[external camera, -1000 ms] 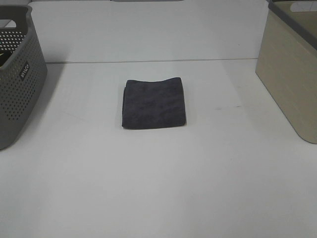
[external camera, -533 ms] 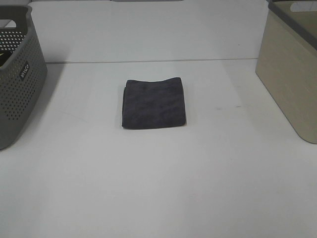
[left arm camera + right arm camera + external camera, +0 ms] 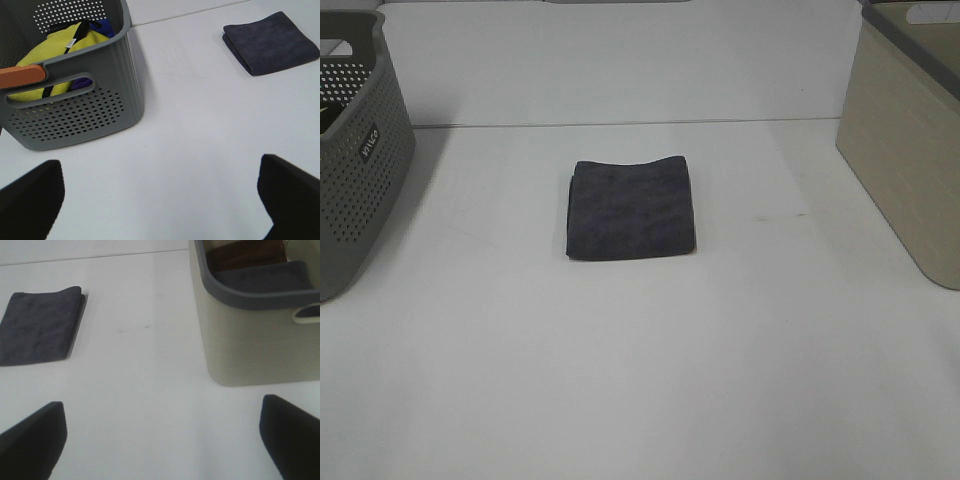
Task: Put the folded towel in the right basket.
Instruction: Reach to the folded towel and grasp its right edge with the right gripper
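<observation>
A dark grey folded towel (image 3: 631, 209) lies flat on the white table, near the middle. It also shows in the left wrist view (image 3: 270, 42) and the right wrist view (image 3: 41, 324). The right basket (image 3: 910, 140) is beige with a grey rim and stands at the table's right edge; the right wrist view (image 3: 252, 322) shows its wall close by. My left gripper (image 3: 160, 200) is open and empty, well away from the towel. My right gripper (image 3: 162, 440) is open and empty, between the towel and the beige basket. Neither arm shows in the exterior view.
A grey perforated basket (image 3: 355, 150) stands at the left edge; in the left wrist view (image 3: 70, 95) it holds yellow and blue cloth. The white table (image 3: 640, 380) stretches bare in front of the towel.
</observation>
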You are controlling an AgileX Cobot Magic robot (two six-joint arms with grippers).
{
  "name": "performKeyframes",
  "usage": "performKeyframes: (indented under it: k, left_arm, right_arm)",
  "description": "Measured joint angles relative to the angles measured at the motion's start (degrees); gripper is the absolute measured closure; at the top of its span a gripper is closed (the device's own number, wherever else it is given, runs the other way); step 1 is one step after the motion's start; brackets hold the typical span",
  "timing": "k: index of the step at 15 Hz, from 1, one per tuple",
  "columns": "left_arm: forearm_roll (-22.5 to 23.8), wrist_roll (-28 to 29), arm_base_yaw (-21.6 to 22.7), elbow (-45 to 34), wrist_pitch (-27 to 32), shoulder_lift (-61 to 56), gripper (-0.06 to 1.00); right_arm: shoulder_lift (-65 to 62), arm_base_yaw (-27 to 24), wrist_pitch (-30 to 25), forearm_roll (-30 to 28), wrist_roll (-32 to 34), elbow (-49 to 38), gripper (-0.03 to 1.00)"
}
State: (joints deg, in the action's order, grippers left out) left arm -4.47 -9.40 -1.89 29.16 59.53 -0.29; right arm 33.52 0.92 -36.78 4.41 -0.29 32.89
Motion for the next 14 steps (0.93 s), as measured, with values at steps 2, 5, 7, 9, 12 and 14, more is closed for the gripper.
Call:
performKeyframes:
  k: [2,5,7,9,12,14]
  left_arm:
    - [0.0,0.0,0.0,0.0,0.0,0.0,-0.04]
    - [0.0,0.0,0.0,0.0,0.0,0.0,-0.04]
    - [0.0,0.0,0.0,0.0,0.0,0.0,-0.04]
    - [0.0,0.0,0.0,0.0,0.0,0.0,-0.04]
    - [0.0,0.0,0.0,0.0,0.0,0.0,-0.04]
    - [0.0,0.0,0.0,0.0,0.0,0.0,-0.04]
  right_arm:
    - [9.7,0.0,3.6,0.3,-2.1,5.7,0.0]
    - [24.8,0.0,4.8,0.8,-7.6,18.2,0.0]
    - [33.9,0.0,4.9,3.7,-9.3,26.6,0.0]
    - [43.0,0.0,4.1,8.8,-13.1,35.4,0.0]
    - [54.0,0.2,-1.9,17.8,-20.8,46.4,0.02]
    - [60.8,3.3,-4.0,19.4,-23.8,51.4,0.04]
